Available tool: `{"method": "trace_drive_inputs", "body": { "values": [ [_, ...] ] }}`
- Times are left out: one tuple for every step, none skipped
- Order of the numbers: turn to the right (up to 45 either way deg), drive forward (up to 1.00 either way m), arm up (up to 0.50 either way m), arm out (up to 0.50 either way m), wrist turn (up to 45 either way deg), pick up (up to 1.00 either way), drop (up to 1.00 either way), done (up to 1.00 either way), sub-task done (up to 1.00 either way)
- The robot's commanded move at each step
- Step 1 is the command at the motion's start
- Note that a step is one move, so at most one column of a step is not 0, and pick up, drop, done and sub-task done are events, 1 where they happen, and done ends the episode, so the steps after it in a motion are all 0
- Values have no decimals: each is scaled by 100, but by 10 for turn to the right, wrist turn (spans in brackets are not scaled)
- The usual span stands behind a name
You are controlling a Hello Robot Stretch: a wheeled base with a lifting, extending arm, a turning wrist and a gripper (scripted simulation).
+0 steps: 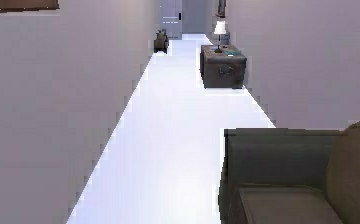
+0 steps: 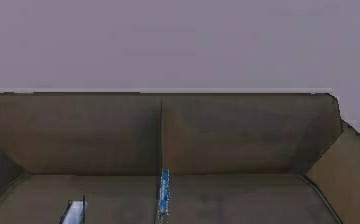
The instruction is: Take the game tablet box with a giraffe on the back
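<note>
Ahead, open floor (image 1: pixel 173 120) beside sofa (image 1: pixel 288 160) edge.

This is a home, a furnished living space opening onto a hallway. A brown upholstered sofa (image 1: pixel 288 170) with padded arms fills the forward view's lower right corner, and in the arm side view its two-part back cushion (image 2: pixel 158 130) stands against a plain pale wall (image 2: pixel 178 40). A long corridor with a pale smooth floor (image 1: pixel 178 110) runs ahead between bare walls. Along its right wall stands a dark trunk-like chest (image 1: pixel 223 68), with a table lamp (image 1: pixel 220 32) on its top near the far edge. A pale door (image 1: pixel 173 15) closes the corridor's far end.
</note>
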Motion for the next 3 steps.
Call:
{"method": "trace_drive_inputs", "body": {
  "values": [
    [0, 0, 50, 0, 0, 0, 0, 0, 0],
    [0, 0, 2, 0, 0, 0, 0, 0, 0],
    [0, 0, 0, 14, 0, 0, 0, 0, 0]
  ]
}}
